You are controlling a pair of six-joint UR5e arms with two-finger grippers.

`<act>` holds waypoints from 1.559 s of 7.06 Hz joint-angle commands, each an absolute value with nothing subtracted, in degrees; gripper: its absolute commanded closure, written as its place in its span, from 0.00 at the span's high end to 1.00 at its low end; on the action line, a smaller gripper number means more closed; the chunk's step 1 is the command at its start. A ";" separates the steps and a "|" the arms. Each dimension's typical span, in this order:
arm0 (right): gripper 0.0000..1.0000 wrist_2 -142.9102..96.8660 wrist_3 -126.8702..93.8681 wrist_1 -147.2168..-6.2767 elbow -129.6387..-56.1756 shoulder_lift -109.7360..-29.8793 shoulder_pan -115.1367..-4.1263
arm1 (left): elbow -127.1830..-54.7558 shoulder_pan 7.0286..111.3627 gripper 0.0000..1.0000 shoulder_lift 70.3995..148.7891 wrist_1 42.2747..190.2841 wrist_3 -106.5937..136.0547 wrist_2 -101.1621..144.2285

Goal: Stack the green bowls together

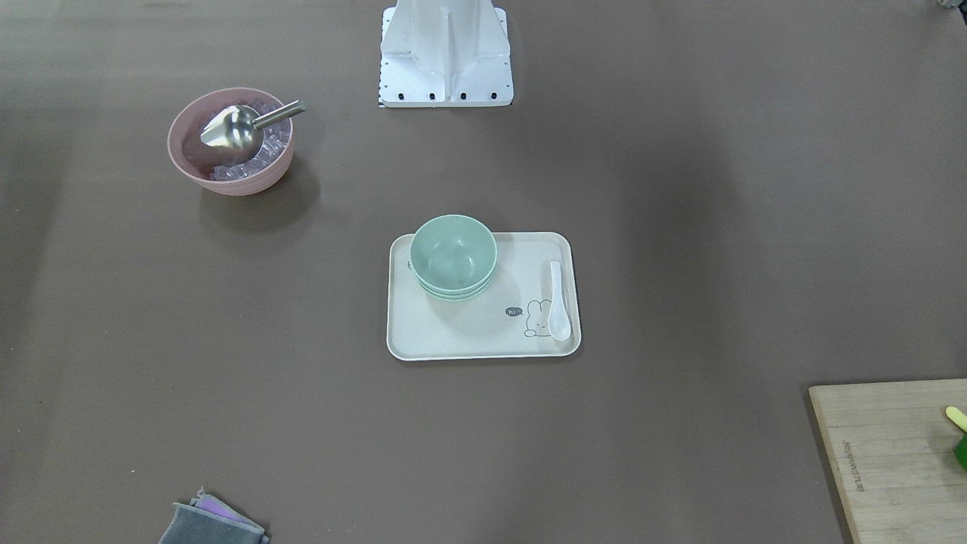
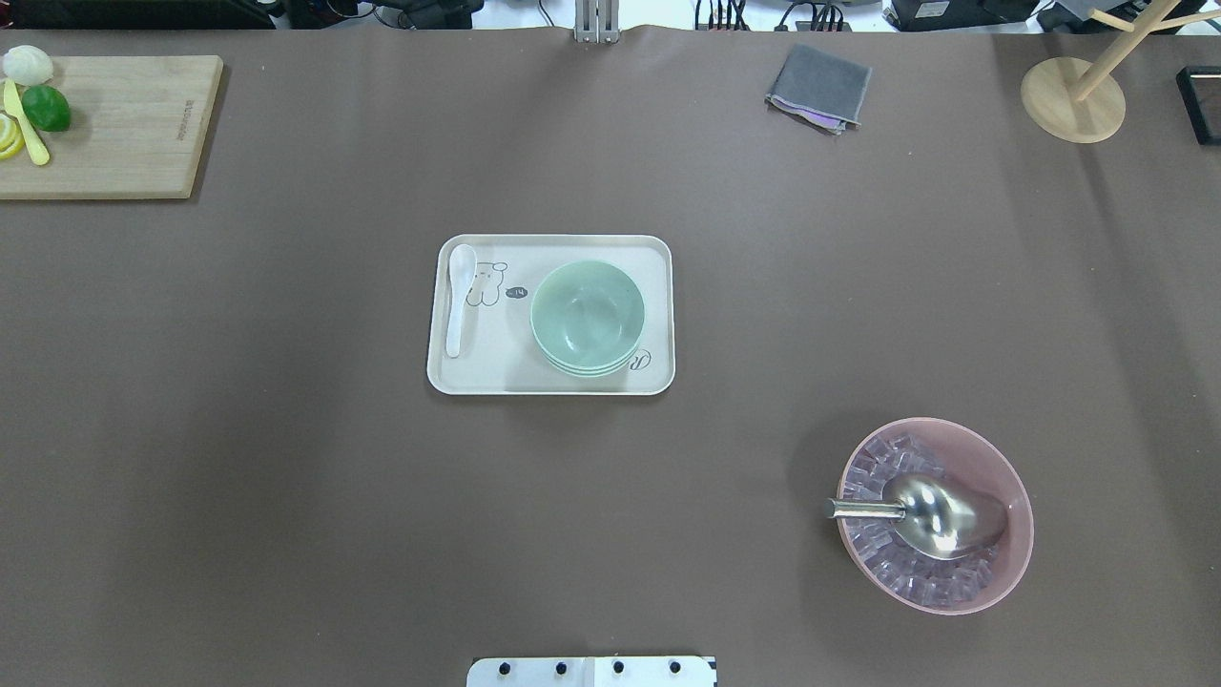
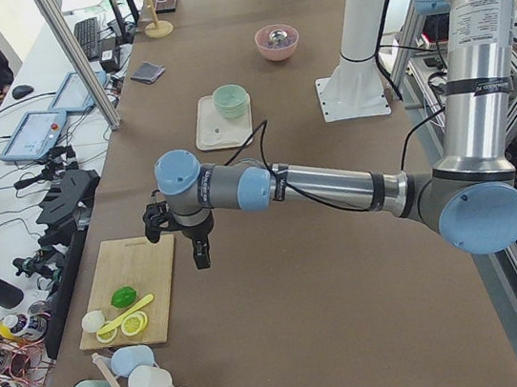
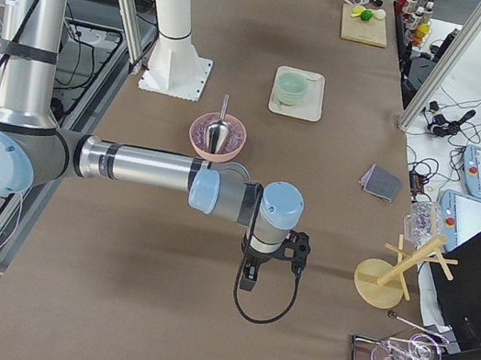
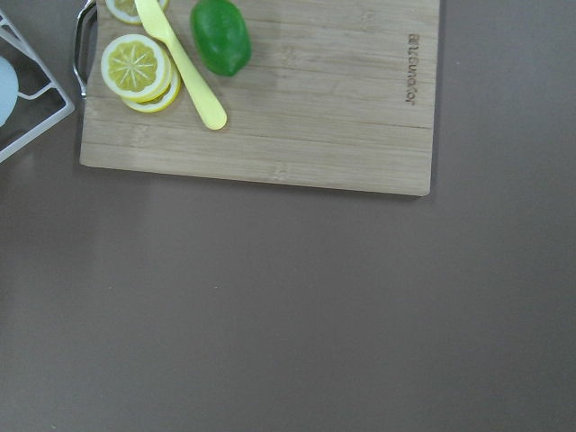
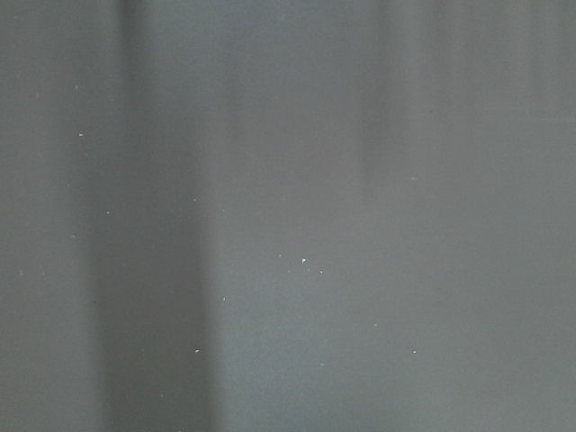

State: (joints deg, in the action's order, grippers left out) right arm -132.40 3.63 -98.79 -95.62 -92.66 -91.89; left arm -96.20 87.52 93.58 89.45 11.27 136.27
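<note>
Nearest the robot's base, the pink bowl [image 2: 997,468] holds clear ice cubes [image 2: 887,463] with a metal scoop [image 2: 940,515] lying on them. Farther out, at mid-table, the green bowls [image 2: 587,315] sit nested in one stack on the cream tray [image 2: 486,367], apart from a white spoon [image 2: 458,301] at the tray's other end. At the far left corner, a cutting board [image 2: 124,124] carries a lime [image 2: 46,108] and lemon slices [image 2: 8,134]. The left gripper [image 3: 178,248] hangs beside that board and the right gripper [image 4: 272,265] over bare table; whether either claw is spread or closed, I cannot tell.
</note>
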 commanded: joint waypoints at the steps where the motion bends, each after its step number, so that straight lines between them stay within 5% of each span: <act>1: 1.00 -132.45 2.82 -99.05 -95.89 -91.42 -92.29 | -90.65 93.67 0.98 92.72 90.26 1.01 136.40; 11: 1.00 -133.59 -0.61 -99.05 -96.33 -90.35 -92.20 | -91.41 93.78 0.98 93.51 90.79 0.79 136.76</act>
State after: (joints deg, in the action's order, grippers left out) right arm -133.53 -0.58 -99.02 -96.11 -90.29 -92.19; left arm -91.57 93.82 93.60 90.58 0.79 136.75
